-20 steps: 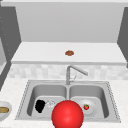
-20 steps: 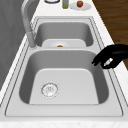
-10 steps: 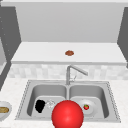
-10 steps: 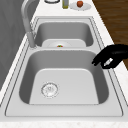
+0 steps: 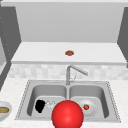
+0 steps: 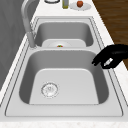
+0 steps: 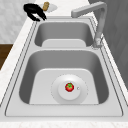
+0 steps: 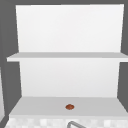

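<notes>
My left hand (image 5: 40, 106) hangs black over the front part of the sink's left basin (image 5: 45, 91), next to the drain (image 5: 50, 103). From the left side this hand (image 6: 111, 58) sits at the basin's front rim, fingers loosely bent downward with nothing in them. In the right side view, the hand (image 7: 34, 11) is at the far basin's corner. A white plate (image 7: 60, 96) carrying a small red tomato (image 7: 69, 87) lies in the right basin. A big red ball (image 5: 67, 115) fills the front of the front view.
The faucet (image 5: 72, 72) rises between the basins, spout toward the right. A bowl (image 5: 3, 110) with a brown item stands on the left counter. A brown item (image 5: 69, 53) lies on the shelf. On the right counter are a plate with a fruit (image 6: 80, 3) and a bottle (image 6: 65, 3).
</notes>
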`<state>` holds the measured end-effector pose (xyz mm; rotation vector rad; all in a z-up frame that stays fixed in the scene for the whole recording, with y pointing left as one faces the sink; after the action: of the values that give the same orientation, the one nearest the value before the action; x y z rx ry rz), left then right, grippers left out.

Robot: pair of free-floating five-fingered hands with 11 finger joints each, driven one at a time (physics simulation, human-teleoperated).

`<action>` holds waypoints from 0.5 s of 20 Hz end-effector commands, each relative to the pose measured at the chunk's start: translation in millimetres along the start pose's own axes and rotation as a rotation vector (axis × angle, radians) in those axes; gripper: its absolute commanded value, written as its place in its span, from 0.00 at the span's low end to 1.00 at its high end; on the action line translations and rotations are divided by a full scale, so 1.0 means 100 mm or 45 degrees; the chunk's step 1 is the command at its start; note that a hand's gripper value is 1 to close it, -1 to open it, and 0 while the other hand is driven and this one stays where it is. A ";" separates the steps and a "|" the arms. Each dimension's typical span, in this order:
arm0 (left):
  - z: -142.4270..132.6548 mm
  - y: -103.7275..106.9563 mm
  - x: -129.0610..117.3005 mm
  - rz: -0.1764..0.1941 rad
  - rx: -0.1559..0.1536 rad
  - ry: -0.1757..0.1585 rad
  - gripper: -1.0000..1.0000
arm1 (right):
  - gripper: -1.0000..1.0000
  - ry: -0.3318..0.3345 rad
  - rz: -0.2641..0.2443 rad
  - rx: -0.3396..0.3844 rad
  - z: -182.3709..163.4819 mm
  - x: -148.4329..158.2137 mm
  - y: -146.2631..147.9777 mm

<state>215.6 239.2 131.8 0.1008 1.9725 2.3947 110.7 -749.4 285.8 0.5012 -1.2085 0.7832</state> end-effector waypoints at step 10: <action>0.00 0.00 0.00 0.000 0.000 0.000 0.50 | 0.00 0.024 0.211 -0.001 -0.06 -0.09 0.02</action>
<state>215.6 239.2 131.8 0.1008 1.9725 2.3947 111.7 -747.4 277.0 0.4899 -1.2090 0.7963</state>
